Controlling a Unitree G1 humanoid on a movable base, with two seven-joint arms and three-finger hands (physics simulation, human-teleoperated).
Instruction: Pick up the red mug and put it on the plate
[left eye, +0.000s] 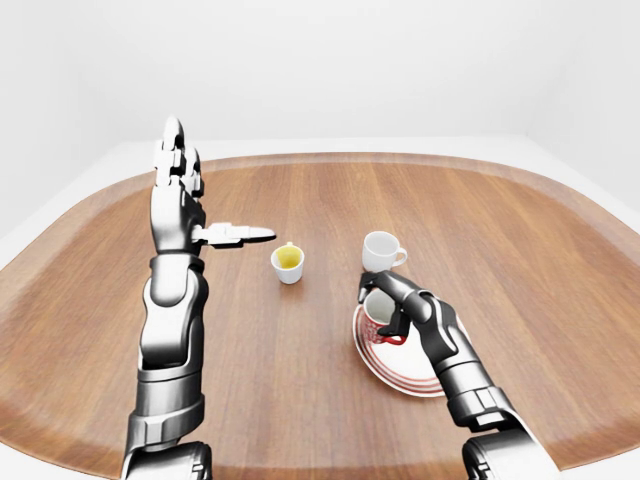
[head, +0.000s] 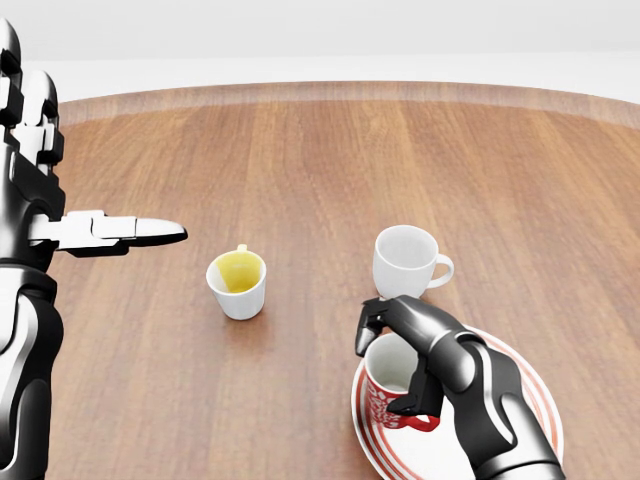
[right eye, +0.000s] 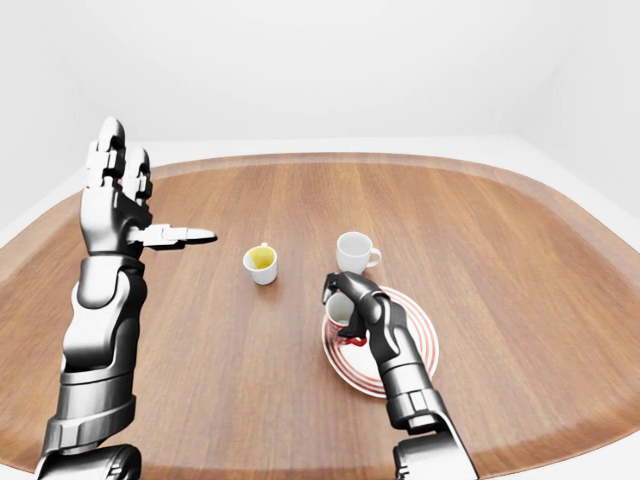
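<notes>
My head view looks down close on the table (head: 300, 150), while my two eye views sit farther back, sharing the whole tabletop and both my arms.

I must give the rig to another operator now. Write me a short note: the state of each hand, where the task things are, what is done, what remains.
Right hand: shut on the red mug, gripping at the rim and handle.
Left hand: open, raised at the head view's left, holding nothing.
Red mug: over the left part of the striped plate; whether it rests on it cannot be told.
White mug and yellow-lined cup: on the table, apart from the plate.
Done: mug picked up and brought to the plate.
Left: set it down if needed, release, withdraw.
</notes>
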